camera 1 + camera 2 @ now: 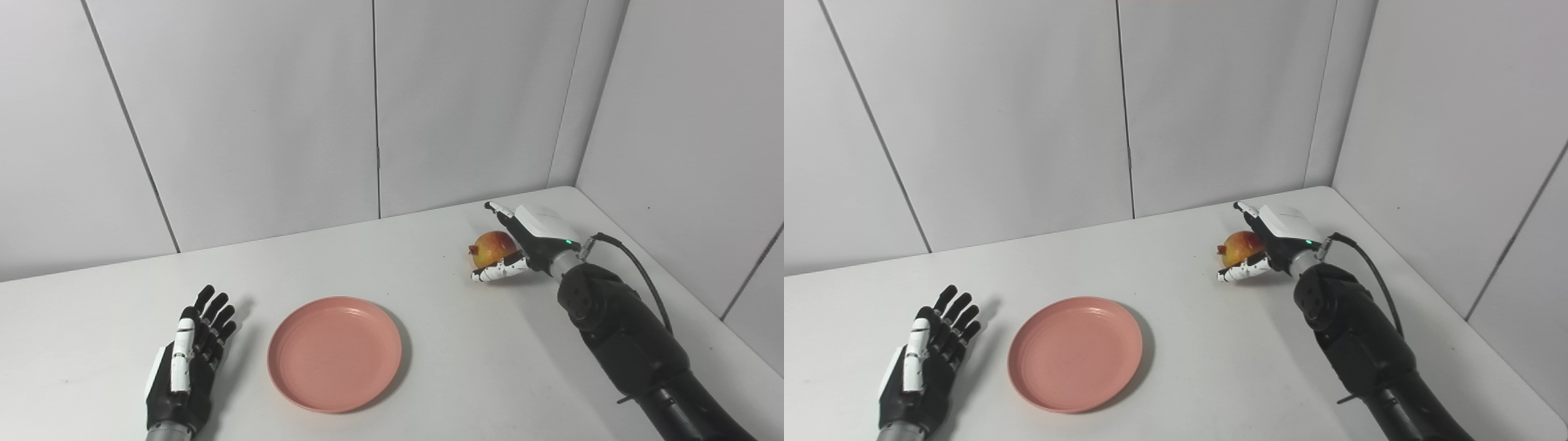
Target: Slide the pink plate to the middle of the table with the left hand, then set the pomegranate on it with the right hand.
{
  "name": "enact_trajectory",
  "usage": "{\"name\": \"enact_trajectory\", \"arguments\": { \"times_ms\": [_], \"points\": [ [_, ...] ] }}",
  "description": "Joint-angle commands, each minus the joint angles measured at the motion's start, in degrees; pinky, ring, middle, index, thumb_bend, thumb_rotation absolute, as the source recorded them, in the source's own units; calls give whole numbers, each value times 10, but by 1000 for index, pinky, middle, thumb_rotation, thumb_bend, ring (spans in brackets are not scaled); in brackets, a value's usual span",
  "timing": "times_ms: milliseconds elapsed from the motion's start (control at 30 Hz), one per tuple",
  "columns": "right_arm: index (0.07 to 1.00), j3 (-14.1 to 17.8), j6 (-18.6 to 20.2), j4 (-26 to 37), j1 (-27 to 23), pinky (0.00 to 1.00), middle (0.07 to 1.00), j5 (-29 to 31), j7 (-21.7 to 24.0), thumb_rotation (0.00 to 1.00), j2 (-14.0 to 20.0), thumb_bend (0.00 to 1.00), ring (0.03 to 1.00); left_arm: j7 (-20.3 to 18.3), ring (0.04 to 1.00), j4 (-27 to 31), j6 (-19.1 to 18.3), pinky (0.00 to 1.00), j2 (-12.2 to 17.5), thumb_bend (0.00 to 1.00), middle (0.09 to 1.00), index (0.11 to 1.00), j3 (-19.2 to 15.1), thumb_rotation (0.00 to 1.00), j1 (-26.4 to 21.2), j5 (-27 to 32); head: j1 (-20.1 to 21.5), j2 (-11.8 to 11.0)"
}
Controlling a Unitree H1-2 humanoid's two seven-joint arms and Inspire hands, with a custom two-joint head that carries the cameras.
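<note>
The pink plate (334, 353) lies flat on the white table (429, 380), near the front and a little left of centre. My left hand (187, 361) rests open on the table to the plate's left, fingers stretched out and apart from the plate. The yellow-red pomegranate (493, 247) sits on the table at the back right. My right hand (520, 242) is open right beside it, fingers (499, 210) reaching over its far side and thumb (497, 272) along its near side, not curled around it.
Grey wall panels (257, 110) close off the table's back, and another wall (692, 153) runs along its right edge. A black cable (637, 263) loops from the right wrist. Bare tabletop lies between the plate and the pomegranate.
</note>
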State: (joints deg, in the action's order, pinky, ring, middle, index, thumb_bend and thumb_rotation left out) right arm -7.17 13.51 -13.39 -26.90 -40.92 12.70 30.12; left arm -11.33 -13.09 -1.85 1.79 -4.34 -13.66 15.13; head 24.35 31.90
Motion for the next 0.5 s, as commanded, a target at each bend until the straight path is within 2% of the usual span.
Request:
{"name": "enact_trajectory", "arguments": {
  "times_ms": [0, 133, 467],
  "points": [
    [936, 3, 5, 9, -38, 741, 919, 4, -5, 426, 17, 1000, 851, -5, 938, -11, -14, 952, 9, 364, 937, 923, -2, 1000, 20, 6, -1, 2],
    [930, -1, 7, -3, -42, 740, 917, 4, -5, 388, 20, 1000, 848, -6, 937, -8, -14, 951, 9, 369, 937, 924, -2, 1000, 20, 5, -1, 4],
    [895, 0, -22, -44, -47, 747, 893, 27, -27, 312, 23, 990, 843, -6, 938, -4, -16, 955, 10, 372, 937, 925, -1, 1000, 21, 3, -4, 8]
  ]
}}
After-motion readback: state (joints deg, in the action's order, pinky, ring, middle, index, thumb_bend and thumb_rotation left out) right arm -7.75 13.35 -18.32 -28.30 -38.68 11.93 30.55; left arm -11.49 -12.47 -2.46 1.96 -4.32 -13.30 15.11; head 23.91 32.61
